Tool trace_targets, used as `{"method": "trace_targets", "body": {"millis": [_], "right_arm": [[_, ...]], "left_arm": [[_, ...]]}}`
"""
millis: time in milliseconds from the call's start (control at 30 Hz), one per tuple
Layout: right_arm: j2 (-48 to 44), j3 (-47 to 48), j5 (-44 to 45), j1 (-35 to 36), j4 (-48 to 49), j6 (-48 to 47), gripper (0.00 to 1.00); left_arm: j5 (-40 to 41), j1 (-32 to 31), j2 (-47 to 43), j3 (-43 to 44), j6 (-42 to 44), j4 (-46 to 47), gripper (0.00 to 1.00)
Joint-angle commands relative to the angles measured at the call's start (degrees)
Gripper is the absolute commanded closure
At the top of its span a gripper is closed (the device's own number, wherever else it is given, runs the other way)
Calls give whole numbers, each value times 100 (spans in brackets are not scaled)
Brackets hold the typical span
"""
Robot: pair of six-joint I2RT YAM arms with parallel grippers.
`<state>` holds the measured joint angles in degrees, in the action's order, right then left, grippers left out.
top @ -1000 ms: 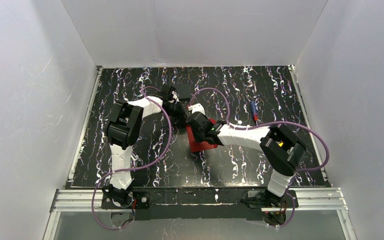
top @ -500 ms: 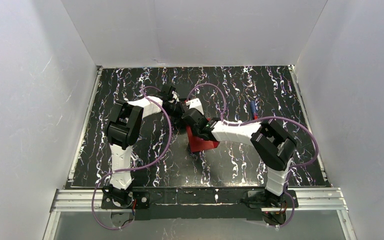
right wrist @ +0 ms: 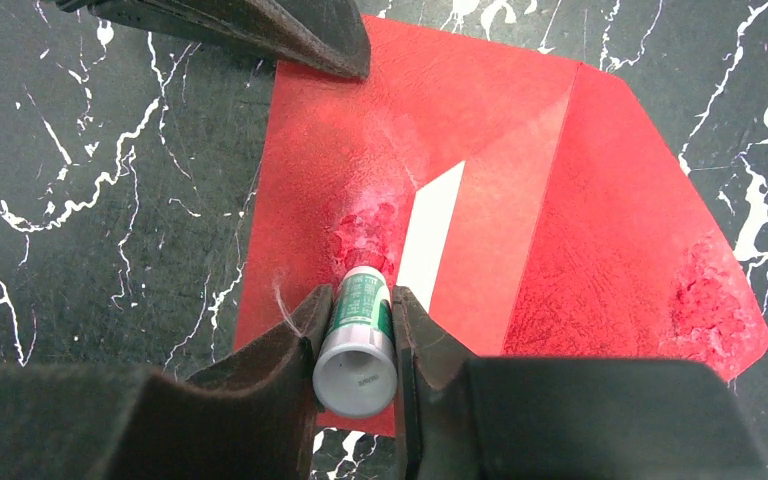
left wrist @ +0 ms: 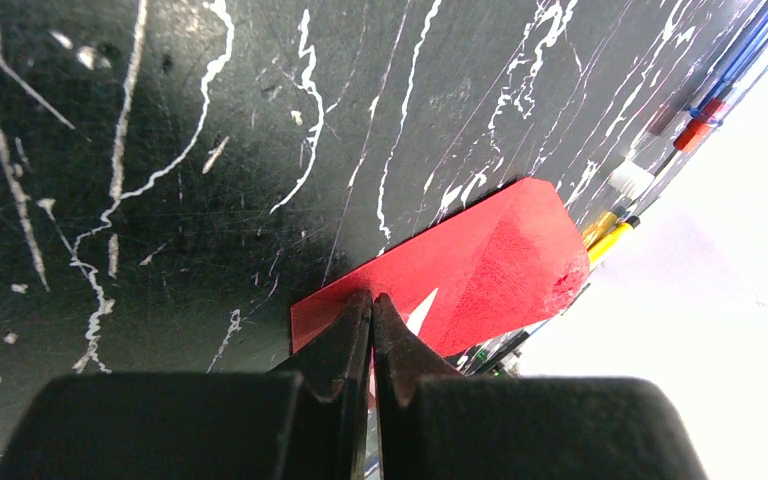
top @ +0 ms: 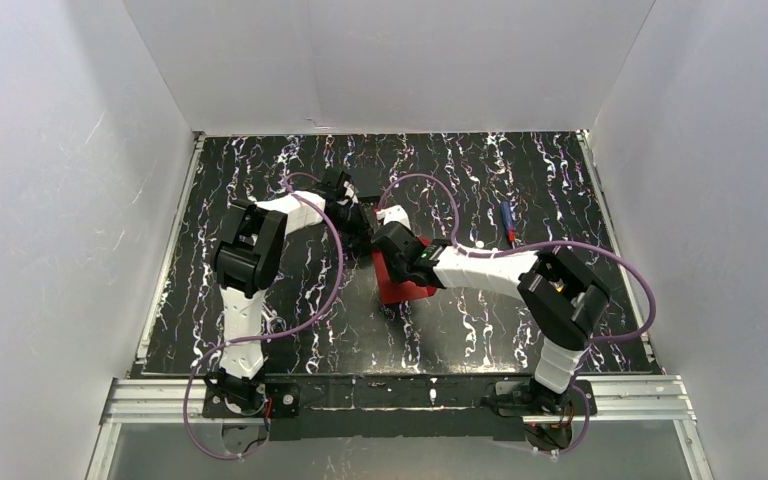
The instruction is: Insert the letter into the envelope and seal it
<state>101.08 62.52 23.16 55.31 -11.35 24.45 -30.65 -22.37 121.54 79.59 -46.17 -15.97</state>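
The red envelope (right wrist: pixel 480 200) lies flat on the black marbled table with its pointed flap (right wrist: pixel 650 250) open to the right in the right wrist view. A white sliver of the letter (right wrist: pixel 430 235) shows at its mouth. My right gripper (right wrist: pixel 360 300) is shut on a green and grey glue stick (right wrist: pixel 358 335), whose tip touches a whitish smeared patch on the envelope. My left gripper (left wrist: pixel 371 300) is shut, with its tips pressed on the envelope's edge (left wrist: pixel 460 275). From above, the two grippers (top: pixel 360 228) (top: pixel 392 242) meet over the envelope (top: pixel 405 288).
A blue and red pen (top: pixel 507 222) lies behind the right arm. A small black block (top: pixel 365 184) sits behind the left gripper. Several pens (left wrist: pixel 700 110) show at the edge of the left wrist view. White walls enclose the table.
Half a second ago my right gripper with the glue stick was further back and left over the envelope. It has drawn back to where it was a second ago. The left arm has not moved.
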Motion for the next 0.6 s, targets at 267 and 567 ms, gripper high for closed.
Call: {"method": "trace_targets", "body": {"millis": [267, 567], "right_arm": [[742, 532, 84, -362, -8, -457, 99], [396, 375, -257, -281, -349, -258, 99]], "left_arm": [[692, -30, 505, -151, 312, -697, 100], [658, -26, 557, -59, 313, -732, 100]]}}
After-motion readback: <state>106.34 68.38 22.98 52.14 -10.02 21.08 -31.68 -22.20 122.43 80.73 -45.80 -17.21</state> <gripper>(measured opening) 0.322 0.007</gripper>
